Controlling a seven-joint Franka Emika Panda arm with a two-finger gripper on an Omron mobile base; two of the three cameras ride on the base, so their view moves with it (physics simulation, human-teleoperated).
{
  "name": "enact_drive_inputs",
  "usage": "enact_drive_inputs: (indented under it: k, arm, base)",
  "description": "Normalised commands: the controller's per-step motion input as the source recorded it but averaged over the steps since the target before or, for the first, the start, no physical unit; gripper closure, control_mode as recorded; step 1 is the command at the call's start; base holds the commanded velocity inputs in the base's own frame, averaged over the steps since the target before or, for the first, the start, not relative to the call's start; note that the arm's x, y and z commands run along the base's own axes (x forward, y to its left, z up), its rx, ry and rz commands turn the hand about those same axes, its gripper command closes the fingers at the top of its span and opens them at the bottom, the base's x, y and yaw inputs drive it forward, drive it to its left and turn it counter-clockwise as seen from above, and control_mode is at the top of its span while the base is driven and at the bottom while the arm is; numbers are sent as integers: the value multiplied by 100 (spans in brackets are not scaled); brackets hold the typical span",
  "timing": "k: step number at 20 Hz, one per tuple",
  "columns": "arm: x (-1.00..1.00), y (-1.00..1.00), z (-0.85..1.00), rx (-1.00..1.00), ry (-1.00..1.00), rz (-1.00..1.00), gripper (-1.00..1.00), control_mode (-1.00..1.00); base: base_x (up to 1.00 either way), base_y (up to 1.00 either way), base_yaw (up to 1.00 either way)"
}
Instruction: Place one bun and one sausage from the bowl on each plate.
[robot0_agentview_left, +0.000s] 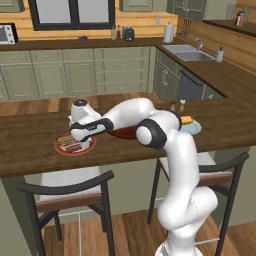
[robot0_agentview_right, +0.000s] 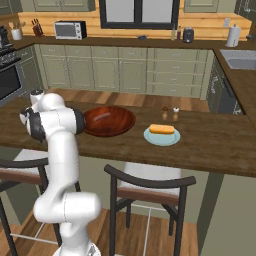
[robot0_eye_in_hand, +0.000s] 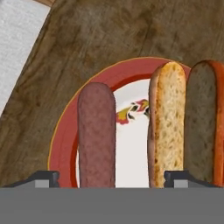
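My gripper (robot0_eye_in_hand: 111, 178) hangs open just above the white plate with the red-brown rim (robot0_eye_in_hand: 65, 131), its fingertips (robot0_eye_in_hand: 43, 177) set wide apart. A dark sausage (robot0_eye_in_hand: 96, 135) lies on that plate between them, touched by neither. Beside it on the same plate lies a tan-brown bun (robot0_eye_in_hand: 168, 122). In the left base view the gripper (robot0_agentview_left: 82, 140) points down over this plate (robot0_agentview_left: 62, 149) at the counter's left. The brown bowl (robot0_agentview_right: 120, 127) sits mid-counter with a faint dark sausage (robot0_agentview_right: 102, 116) inside. To its right the teal plate (robot0_agentview_right: 150, 137) carries a yellow-orange bun (robot0_agentview_right: 162, 129).
Salt and pepper shakers (robot0_agentview_right: 170, 113) stand behind the teal plate. Two stools (robot0_agentview_left: 65, 187) are tucked under the counter's near edge. My arm (robot0_agentview_left: 150, 132) stretches low across the counter in front of the bowl (robot0_agentview_left: 122, 133).
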Motion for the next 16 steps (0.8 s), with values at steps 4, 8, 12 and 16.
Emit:
enact_drive_inputs:
  k: [4, 8, 12, 16]
  arm:
    - [1, 1, 50, -4, -2, 0, -100, -100]
    - [-14, -51, 79, 0, -15, 2, -100, -100]
    - [-27, -86, 71, 0, -22, 8, -100, -100]
    - [-31, -100, 56, 0, -28, 9, -100, -100]
  base:
    - [0, 0, 0]
    - [0, 0, 0]
    - [0, 0, 0]
    - [0, 0, 0]
